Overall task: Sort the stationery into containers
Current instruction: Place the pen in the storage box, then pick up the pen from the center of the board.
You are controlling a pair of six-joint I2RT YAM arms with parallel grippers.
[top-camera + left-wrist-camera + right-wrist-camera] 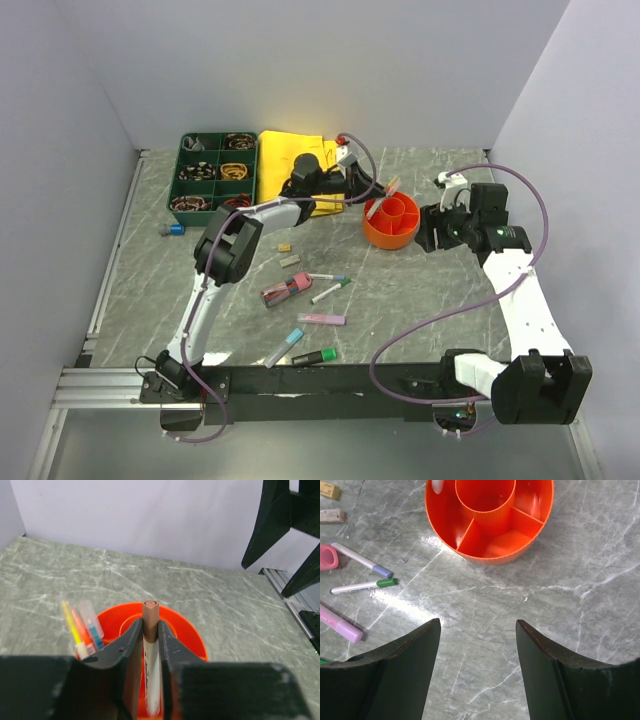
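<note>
While your left pincer (pixel 150 632) is clamped on a brown-capped marker (pixel 150 609), you have it poised directly above the pot (pixel 189 632). The marker stands upright, crosswise between the fingers, and its cap sticks out above them. That grip suits a drop, since the marker can slide into the pot end-first instead of landing across the rim. From the wrist view the jaws hug both sides of the barrel, and you can't tell whether they have begun to ease off. Three pens (pixel 82 630) already lean at the pot's left side, so the marker's line over the middle looks chosen to keep clear of them. Which divider section it would fall into is hidden by the fingers. Your right pincer (pixel 477 645) stands wide apart and holds nothing. It hovers well above the bench (pixel 590 580) just beside the pot, probably parked out of the left arm's path yet close enough to steady the pot. Several loose pens (pixel 322 318) lie on the bench nearer the arm bases, so you're only partway through the sorting.
</note>
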